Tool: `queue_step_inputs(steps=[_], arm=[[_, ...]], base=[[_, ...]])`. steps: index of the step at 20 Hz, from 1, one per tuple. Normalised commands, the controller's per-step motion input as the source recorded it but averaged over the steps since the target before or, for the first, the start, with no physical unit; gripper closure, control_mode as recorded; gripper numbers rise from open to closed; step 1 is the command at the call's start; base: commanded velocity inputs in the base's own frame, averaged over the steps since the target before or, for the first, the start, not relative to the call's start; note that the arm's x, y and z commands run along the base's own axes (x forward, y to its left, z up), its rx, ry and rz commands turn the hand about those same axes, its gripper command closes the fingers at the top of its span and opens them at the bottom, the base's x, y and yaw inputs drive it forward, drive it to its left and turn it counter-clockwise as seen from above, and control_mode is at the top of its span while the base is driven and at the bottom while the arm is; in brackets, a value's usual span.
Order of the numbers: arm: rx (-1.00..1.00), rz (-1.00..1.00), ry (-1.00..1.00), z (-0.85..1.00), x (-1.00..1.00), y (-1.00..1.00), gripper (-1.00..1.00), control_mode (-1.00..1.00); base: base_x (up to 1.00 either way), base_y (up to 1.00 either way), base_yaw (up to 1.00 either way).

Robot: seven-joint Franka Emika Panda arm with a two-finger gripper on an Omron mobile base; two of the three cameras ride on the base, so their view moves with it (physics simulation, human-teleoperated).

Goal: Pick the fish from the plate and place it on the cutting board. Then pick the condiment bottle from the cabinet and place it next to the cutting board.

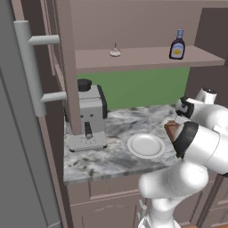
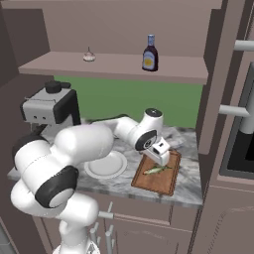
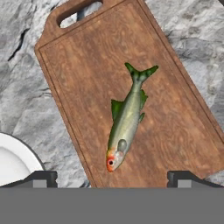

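The fish (image 3: 127,120) lies flat on the reddish-brown cutting board (image 3: 87,74), free of any grip. My gripper (image 3: 113,179) hovers just above it, open, its fingertips (image 3: 41,178) wide apart on either side of the fish's head. From the right base, the gripper (image 2: 161,158) hangs over the fish (image 2: 156,170) on the cutting board (image 2: 161,184), right of the white plate (image 2: 105,165). The plate (image 1: 146,145) holds nothing. The condiment bottle (image 2: 150,53) stands upright on the cabinet (image 2: 124,67) shelf above, also seen as the bottle (image 1: 177,45) from the left base.
A coffee machine (image 1: 89,118) stands at the counter's left. A small garlic-shaped thing (image 1: 115,52) sits on the shelf left of the bottle. A grey door with a bar handle (image 1: 29,67) is at far left. The marble counter (image 1: 111,160) runs on past the plate.
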Motion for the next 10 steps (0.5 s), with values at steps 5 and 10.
queue_step_inputs(steps=[5, 10], arm=[[0.00, 0.00, -0.02, 0.12, -0.14, 0.15, -1.00, -1.00], [0.00, 0.03, -0.01, 0.07, -0.03, 0.13, -1.00, -1.00]], base=[[0.00, 0.00, 0.00], [0.00, 0.00, 0.00]])
